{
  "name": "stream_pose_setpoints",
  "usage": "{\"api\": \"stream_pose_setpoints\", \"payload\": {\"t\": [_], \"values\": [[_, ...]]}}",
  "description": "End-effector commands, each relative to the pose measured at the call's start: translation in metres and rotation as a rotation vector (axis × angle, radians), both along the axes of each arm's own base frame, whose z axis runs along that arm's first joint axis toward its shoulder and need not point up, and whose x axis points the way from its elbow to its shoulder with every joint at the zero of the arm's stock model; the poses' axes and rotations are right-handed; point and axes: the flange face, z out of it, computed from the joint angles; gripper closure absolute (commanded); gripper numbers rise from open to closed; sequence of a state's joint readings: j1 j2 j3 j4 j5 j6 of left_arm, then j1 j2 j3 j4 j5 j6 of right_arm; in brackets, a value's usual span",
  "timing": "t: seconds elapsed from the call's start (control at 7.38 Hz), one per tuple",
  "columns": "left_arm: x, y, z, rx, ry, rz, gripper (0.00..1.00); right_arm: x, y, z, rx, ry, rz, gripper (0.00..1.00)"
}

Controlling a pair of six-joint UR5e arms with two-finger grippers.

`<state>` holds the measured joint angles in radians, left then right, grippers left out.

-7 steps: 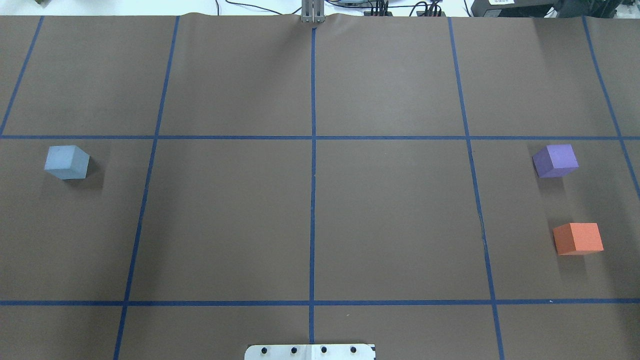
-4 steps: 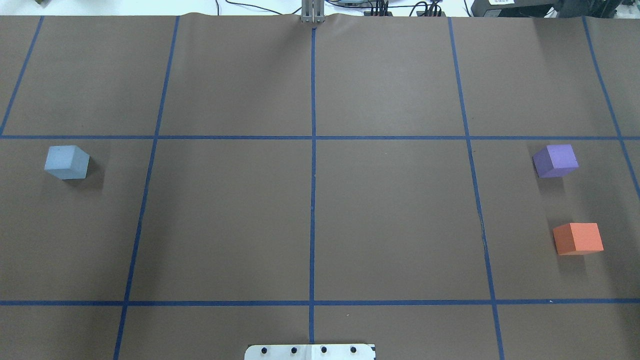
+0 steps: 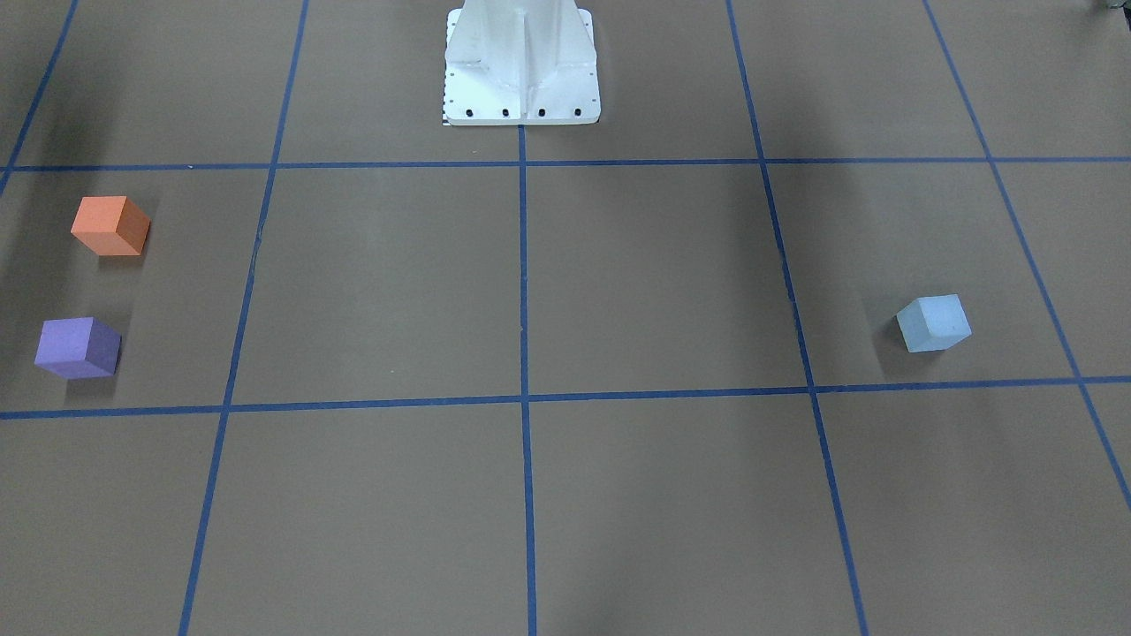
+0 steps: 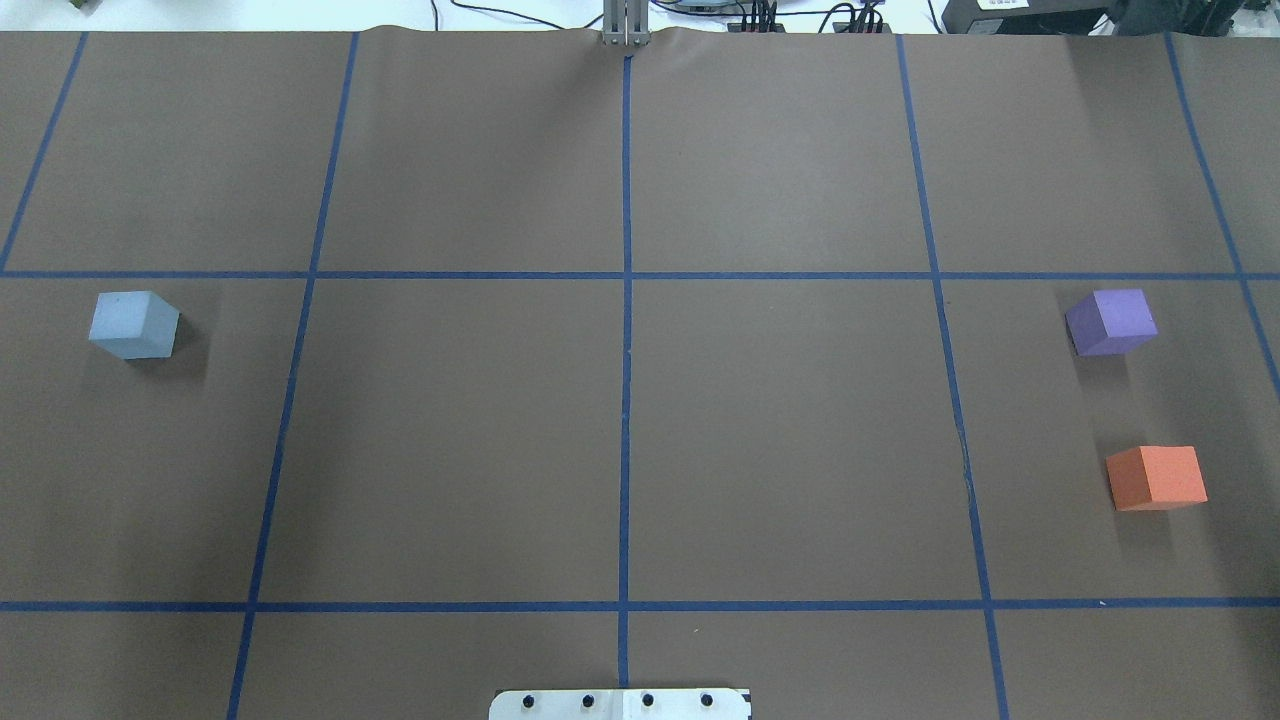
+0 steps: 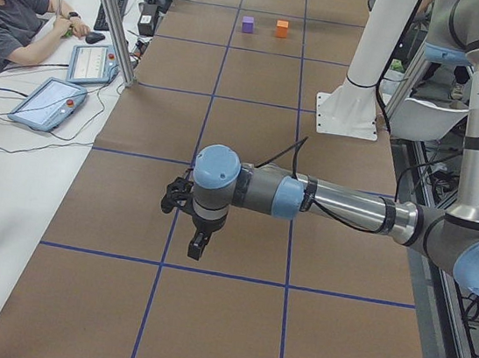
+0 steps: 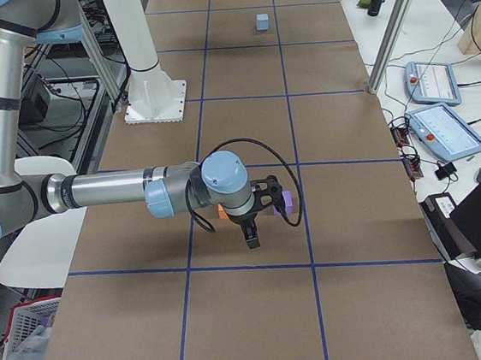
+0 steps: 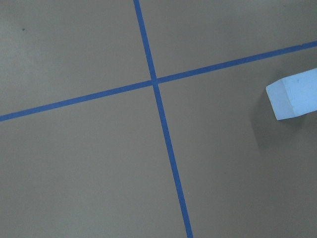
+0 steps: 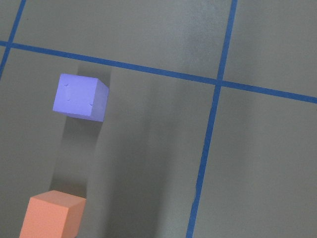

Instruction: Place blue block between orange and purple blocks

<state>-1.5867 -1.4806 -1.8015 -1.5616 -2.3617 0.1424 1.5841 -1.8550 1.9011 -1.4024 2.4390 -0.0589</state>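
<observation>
The light blue block (image 4: 133, 324) sits on the brown table's left side; it also shows in the front view (image 3: 933, 323) and at the right edge of the left wrist view (image 7: 294, 100). The purple block (image 4: 1111, 321) and the orange block (image 4: 1156, 477) sit apart at the far right, with a gap between them; both show in the right wrist view, purple (image 8: 80, 97) and orange (image 8: 52, 215). My left gripper (image 5: 198, 246) hovers above the table near the blue block's end. My right gripper (image 6: 253, 239) hovers off to the side of the purple and orange blocks. I cannot tell whether either gripper is open or shut.
Blue tape lines (image 4: 626, 330) divide the table into squares. The white robot base (image 3: 521, 62) stands at the robot's edge. An operator (image 5: 13, 17) and tablets (image 5: 51, 103) are beside the far edge.
</observation>
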Motion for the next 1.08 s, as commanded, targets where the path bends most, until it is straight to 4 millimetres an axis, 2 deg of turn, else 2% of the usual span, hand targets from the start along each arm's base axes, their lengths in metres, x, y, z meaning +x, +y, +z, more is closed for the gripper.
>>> {"api": "stream_pose_setpoints", "payload": {"t": [0.0,0.14,0.27,0.41,0.68,0.81,0.95], "values": [[0.026,-0.031,-0.012,-0.004,0.022,-0.032,0.0,-0.001,0.0,0.001,0.0,0.001,-0.002,0.0],[0.06,-0.038,-0.016,0.036,0.025,0.009,0.0,-0.001,0.001,0.001,-0.002,0.001,-0.002,0.0],[0.118,-0.049,-0.018,-0.034,0.037,0.04,0.0,-0.001,0.001,0.001,-0.002,0.001,-0.002,0.0],[0.141,-0.061,-0.02,-0.096,0.055,-0.014,0.0,-0.001,0.001,0.001,-0.002,0.001,-0.002,0.0],[0.199,-0.07,0.005,-0.12,0.116,-0.064,0.0,-0.001,0.002,0.002,-0.005,0.0,-0.002,0.0],[0.235,-0.08,-0.003,-0.133,0.113,-0.121,0.0,-0.001,0.002,0.002,-0.005,0.0,-0.002,0.0],[0.275,-0.079,-0.011,-0.131,0.078,-0.152,0.0,-0.001,0.002,0.002,-0.003,0.0,-0.002,0.0]]}}
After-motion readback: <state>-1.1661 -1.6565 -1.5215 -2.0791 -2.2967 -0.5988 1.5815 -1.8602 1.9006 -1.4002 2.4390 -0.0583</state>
